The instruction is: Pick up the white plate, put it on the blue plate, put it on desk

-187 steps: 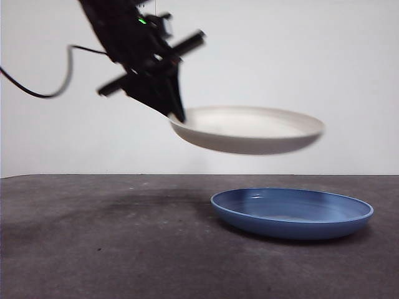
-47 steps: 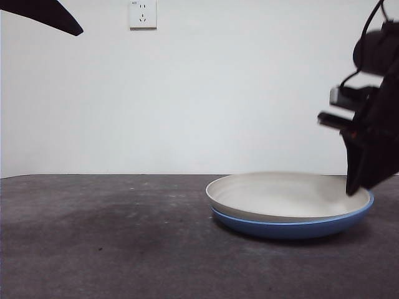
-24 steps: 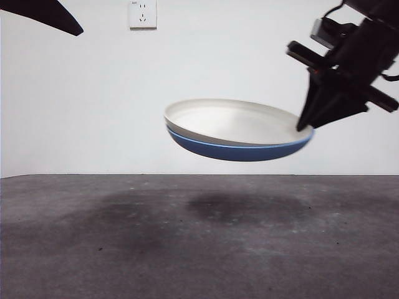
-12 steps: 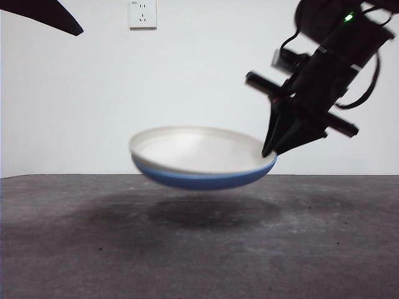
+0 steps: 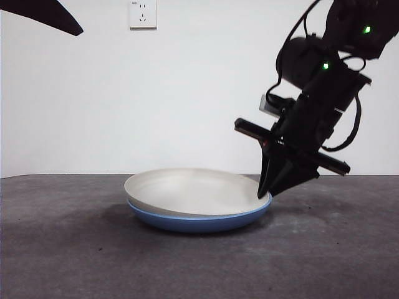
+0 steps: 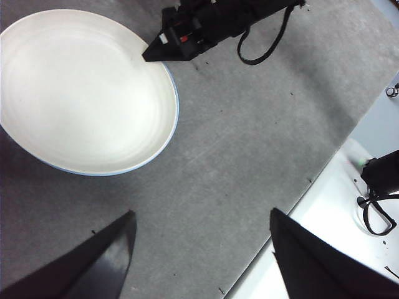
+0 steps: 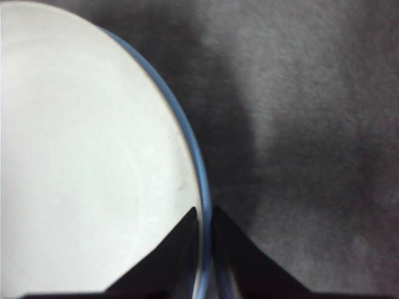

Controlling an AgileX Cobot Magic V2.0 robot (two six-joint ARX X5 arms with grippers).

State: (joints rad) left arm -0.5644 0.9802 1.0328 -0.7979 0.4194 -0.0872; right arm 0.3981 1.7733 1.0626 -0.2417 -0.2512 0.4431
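Observation:
The cream-white plate [image 5: 187, 189] lies nested in the blue plate [image 5: 194, 222]. The stack sits low on the dark desk [image 5: 68, 255], and its underside seems to touch the desk. My right gripper [image 5: 267, 194] comes down from the upper right and is shut on the stack's right rim. In the right wrist view its jaws [image 7: 204, 215] pinch the blue plate's rim [image 7: 201, 165] beside the white plate [image 7: 81, 156]. My left gripper [image 6: 202, 215] is open, empty and high above the desk. From there I see the white plate [image 6: 81, 93] and the right gripper [image 6: 156, 53].
The left arm shows only as a black tip [image 5: 43, 14] at the top left corner of the front view. A wall socket [image 5: 142, 14] is on the white back wall. The desk's edge and a pale floor [image 6: 336, 212] show in the left wrist view.
The right gripper has carried the stacked plates leftward and down from mid-air to the desk. Earlier the white plate was set into the blue plate and the left arm withdrew.

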